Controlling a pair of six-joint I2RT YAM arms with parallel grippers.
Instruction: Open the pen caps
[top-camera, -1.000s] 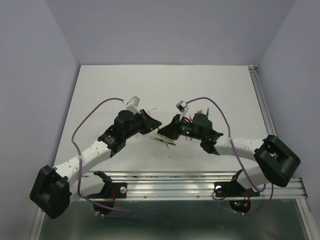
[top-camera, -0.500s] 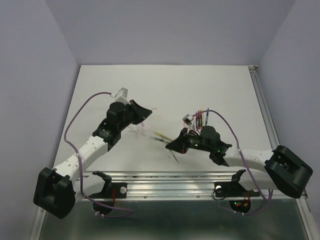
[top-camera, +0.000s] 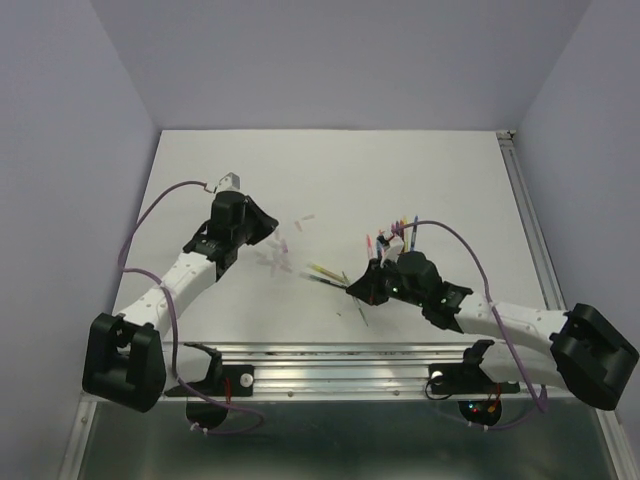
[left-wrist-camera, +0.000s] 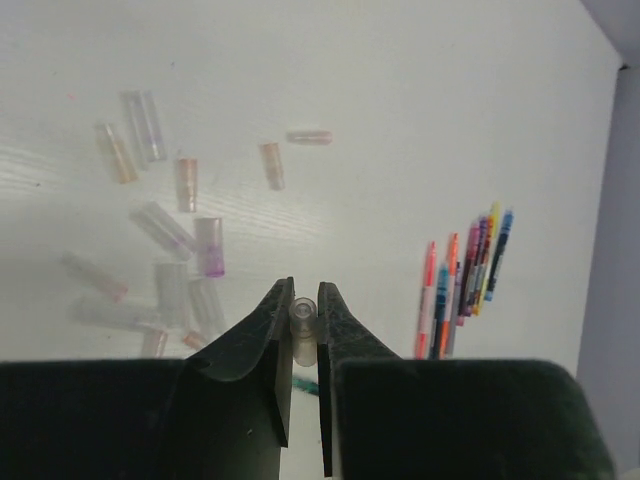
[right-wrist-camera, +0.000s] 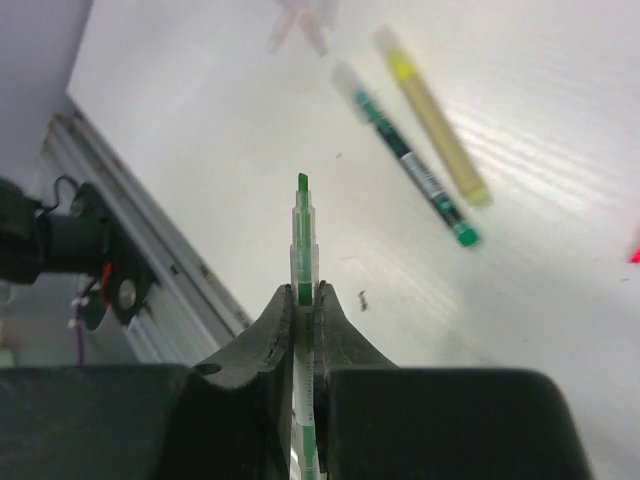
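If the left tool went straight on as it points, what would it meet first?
Probably the table, near the orange-tinted cap just ahead; depth is unclear. The left tool is shut on a clear cap.

White worktop (top-camera: 330, 170) under soft, even light. Pale lilac walls box it in: back wall (top-camera: 340, 60), left wall (top-camera: 60, 200), right wall (top-camera: 590, 150). A grooved aluminium rail (top-camera: 340, 358) runs along the near edge, and a slimmer rail (top-camera: 527, 205) runs up the right edge.

Your left arm (top-camera: 185, 275) extends forward with elbow bent, fingers (left-wrist-camera: 250, 350) closed on a pen cap (left-wrist-camera: 302, 318). Your right arm (top-camera: 500, 318) stretches low and nearly straight toward the left, fingers (right-wrist-camera: 338, 330) clamped on a green pen (right-wrist-camera: 303, 240).
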